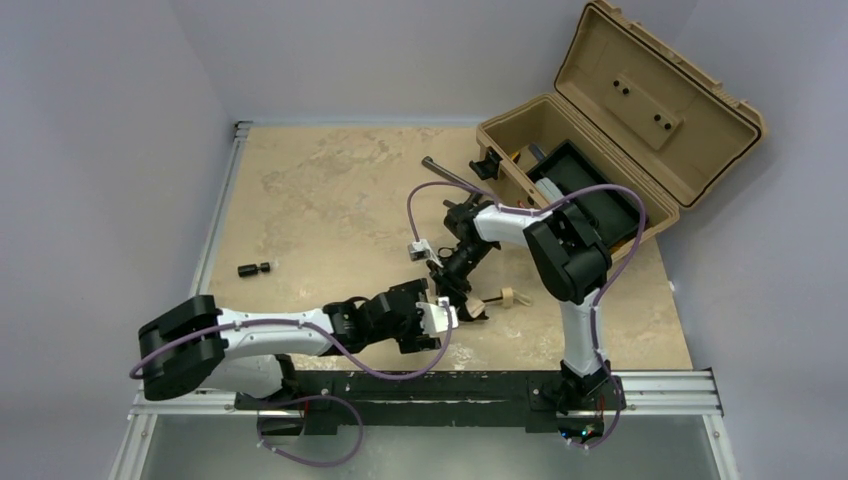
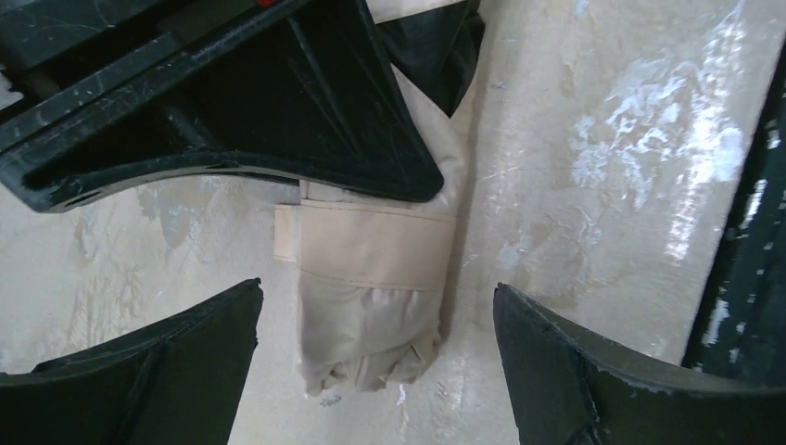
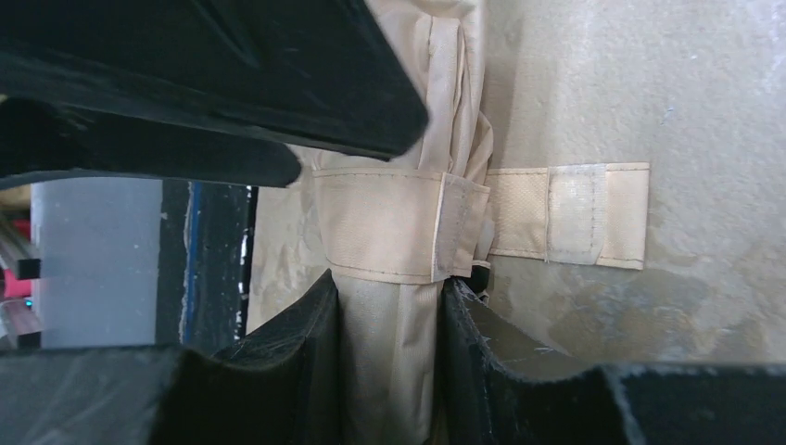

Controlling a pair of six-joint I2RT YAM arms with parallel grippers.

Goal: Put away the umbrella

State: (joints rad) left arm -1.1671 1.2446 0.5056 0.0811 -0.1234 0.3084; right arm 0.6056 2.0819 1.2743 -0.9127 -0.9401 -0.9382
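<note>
The umbrella (image 3: 394, 111) lies folded on the table, its beige fabric wrapped by a beige strap (image 3: 380, 222) whose tab (image 3: 567, 213) lies flat on the table beside it. Its pale wooden knob (image 1: 507, 297) points right. My right gripper (image 3: 389, 283) is shut on the umbrella's rolled fabric just below the strap. My left gripper (image 2: 377, 287) is open, with its fingers (image 2: 139, 371) standing well apart on either side of the umbrella's bunched end (image 2: 371, 357) and not touching it. In the top view both grippers (image 1: 445, 318) (image 1: 455, 275) meet over the umbrella at the table's near middle.
An open tan hard case (image 1: 640, 110) stands at the back right with dark things inside. A dark metal bar (image 1: 450, 178) lies in front of it. A small black object (image 1: 254, 268) lies at the left. The black mounting rail (image 1: 430, 385) runs along the near edge.
</note>
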